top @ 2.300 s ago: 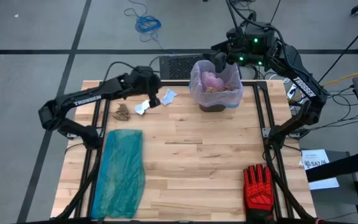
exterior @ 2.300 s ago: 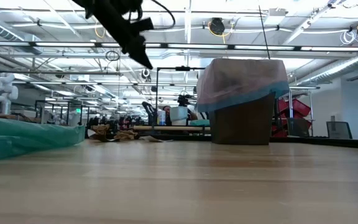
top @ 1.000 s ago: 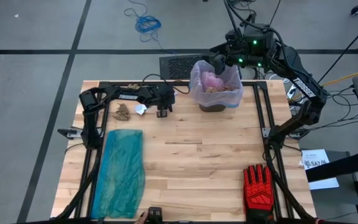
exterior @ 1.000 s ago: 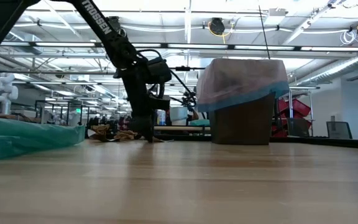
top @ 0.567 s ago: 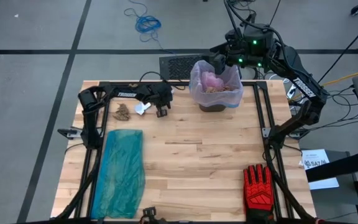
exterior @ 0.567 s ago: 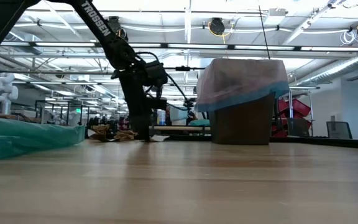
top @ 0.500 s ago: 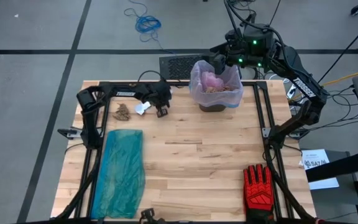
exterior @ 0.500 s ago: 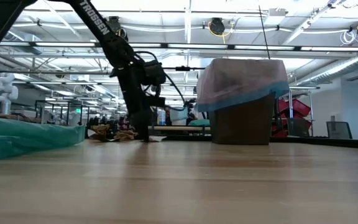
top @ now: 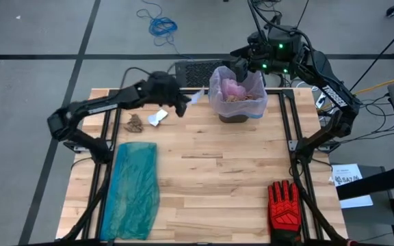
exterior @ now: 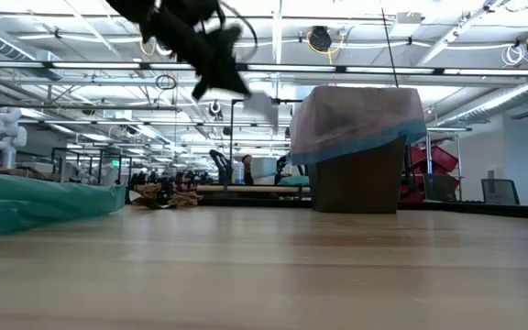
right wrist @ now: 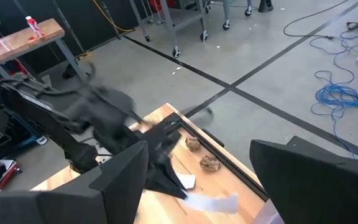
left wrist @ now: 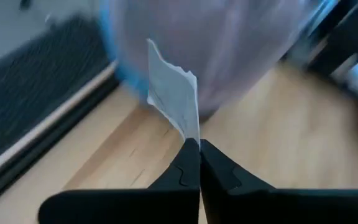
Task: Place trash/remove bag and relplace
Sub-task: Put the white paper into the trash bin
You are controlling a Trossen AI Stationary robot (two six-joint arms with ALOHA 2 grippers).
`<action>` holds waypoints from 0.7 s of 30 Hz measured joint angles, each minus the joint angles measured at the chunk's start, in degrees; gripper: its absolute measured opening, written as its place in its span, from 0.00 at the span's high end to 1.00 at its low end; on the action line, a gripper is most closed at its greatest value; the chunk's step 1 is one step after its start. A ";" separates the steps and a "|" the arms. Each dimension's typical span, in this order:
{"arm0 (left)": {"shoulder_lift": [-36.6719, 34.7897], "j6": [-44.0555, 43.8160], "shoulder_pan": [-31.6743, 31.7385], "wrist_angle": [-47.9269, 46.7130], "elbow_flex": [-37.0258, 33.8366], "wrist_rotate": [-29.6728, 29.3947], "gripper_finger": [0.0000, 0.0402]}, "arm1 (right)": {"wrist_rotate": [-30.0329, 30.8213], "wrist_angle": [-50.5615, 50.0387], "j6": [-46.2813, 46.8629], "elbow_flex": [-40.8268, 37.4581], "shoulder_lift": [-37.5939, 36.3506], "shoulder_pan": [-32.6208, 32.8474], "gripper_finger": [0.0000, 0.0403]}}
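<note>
Just beside the lined bin point(top: 238, 96), the left hand point(top: 183, 104) pinched a white scrap point(top: 195, 97), some trash already inside, a brown wad point(top: 135, 123) and another scrap point(top: 157, 117) left on the surface point(top: 217, 178), its bag point(top: 214, 85) unremoved.

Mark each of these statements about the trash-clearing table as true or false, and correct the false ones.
1. The left gripper is shut on a pale paper scrap. True.
2. The bin's pinkish bag is empty. False: trash already lies inside it.
3. A crumpled brown wad lies on the table. True.
4. The red-and-black glove lies inside the bin. False: it lies on the table's near right corner.
5. The right gripper is shut on the bag. False: its fingers stand open by the bin.
</note>
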 joint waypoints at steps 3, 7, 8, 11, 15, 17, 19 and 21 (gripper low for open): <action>-2.67 -7.31 -0.55 9.01 0.00 2.01 1.00 | 0.00 -0.12 -0.04 0.00 0.00 0.00 0.32; -3.20 -15.85 -0.70 21.57 0.00 4.02 1.00 | -0.06 -1.83 -1.72 0.00 0.00 0.00 0.32; -2.80 -17.77 -0.66 24.35 0.02 4.28 1.00 | -0.08 -2.43 -1.85 0.00 0.00 0.00 0.32; -1.10 -22.99 -0.61 30.00 0.11 4.83 1.00 | -0.13 -4.33 -1.75 0.00 0.00 -0.18 0.32; 1.84 -27.51 -0.61 35.54 0.45 8.36 1.00 | -0.43 -8.19 0.00 0.00 0.33 -1.06 0.32; 3.39 -28.82 -0.66 37.51 1.70 10.68 1.00 | -0.48 -10.67 0.82 0.00 0.86 -1.90 0.32; 4.49 -28.97 -0.74 39.64 3.20 12.86 1.00 | -1.19 -12.73 1.06 0.00 1.37 -3.11 0.32; 5.33 -28.99 -0.77 41.53 4.69 14.81 1.00 | -4.86 -13.97 0.50 -0.04 1.66 -4.87 0.32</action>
